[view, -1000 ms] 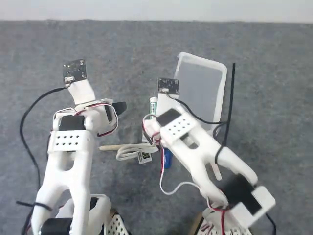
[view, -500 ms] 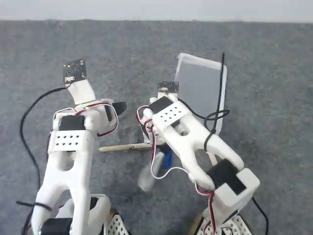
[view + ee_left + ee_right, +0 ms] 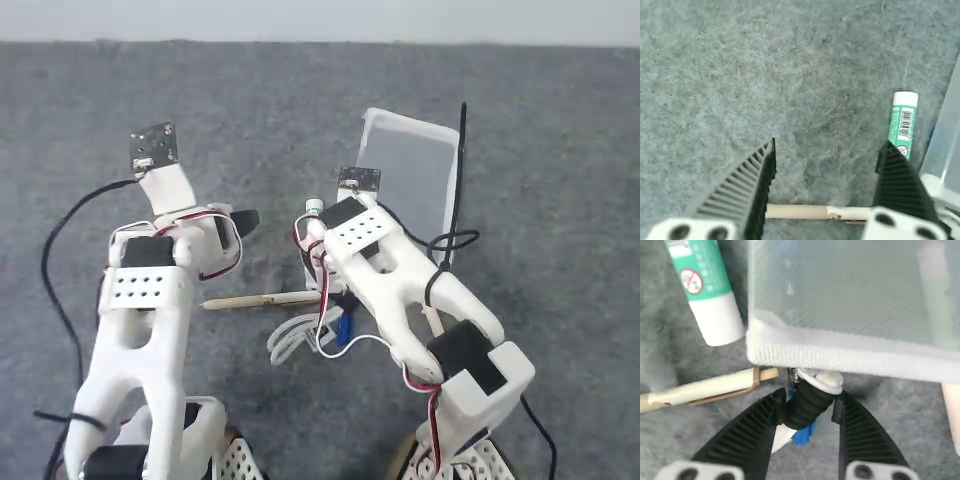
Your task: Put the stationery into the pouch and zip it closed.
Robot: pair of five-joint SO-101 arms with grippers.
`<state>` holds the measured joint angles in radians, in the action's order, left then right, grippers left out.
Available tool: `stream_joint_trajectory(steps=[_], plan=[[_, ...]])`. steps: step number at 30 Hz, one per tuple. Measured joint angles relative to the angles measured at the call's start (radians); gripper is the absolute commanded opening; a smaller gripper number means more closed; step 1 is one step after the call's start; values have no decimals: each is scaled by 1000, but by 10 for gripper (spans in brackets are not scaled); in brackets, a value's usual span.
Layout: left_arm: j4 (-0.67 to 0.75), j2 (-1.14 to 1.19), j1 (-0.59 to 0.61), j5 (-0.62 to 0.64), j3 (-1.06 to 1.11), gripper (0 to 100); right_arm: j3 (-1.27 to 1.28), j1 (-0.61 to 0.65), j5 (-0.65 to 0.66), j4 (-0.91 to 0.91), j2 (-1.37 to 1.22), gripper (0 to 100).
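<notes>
On the grey desk (image 3: 120,100) lay a translucent, white-edged mesh pouch (image 3: 410,175), with a green-and-white glue stick (image 3: 903,124) and a beige pen (image 3: 805,212) just beside it. At its edge the right claw (image 3: 811,396) was clamped on a white cable's (image 3: 287,345) black end. The left claw (image 3: 829,145) stood apart above the pen.

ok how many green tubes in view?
1. The green tube lies on the table by a corner of the pouch, near the beige pen. The right gripper, shut on the white cable, and its arm cover some table, so another may be hidden.
</notes>
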<state>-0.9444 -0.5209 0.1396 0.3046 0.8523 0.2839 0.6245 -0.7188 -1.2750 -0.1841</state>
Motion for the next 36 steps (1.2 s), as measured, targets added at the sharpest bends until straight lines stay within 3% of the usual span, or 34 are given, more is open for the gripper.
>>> stream_joint_trajectory(steps=[4,8,13,24,32,36], plan=[[0,0,-2,0,0,305,0,0,0,2,0,132],[0,0,-3,0,0,305,18,0,18,8,0,0],[0,0,-2,0,0,305,21,-3,118,-9,0,7],[0,0,-2,0,0,305,-118,-69,425,-249,0,6],[0,0,-2,0,0,306,-127,-144,626,-258,109,6],[0,0,-2,0,0,307,-17,-161,684,-160,229,6]])
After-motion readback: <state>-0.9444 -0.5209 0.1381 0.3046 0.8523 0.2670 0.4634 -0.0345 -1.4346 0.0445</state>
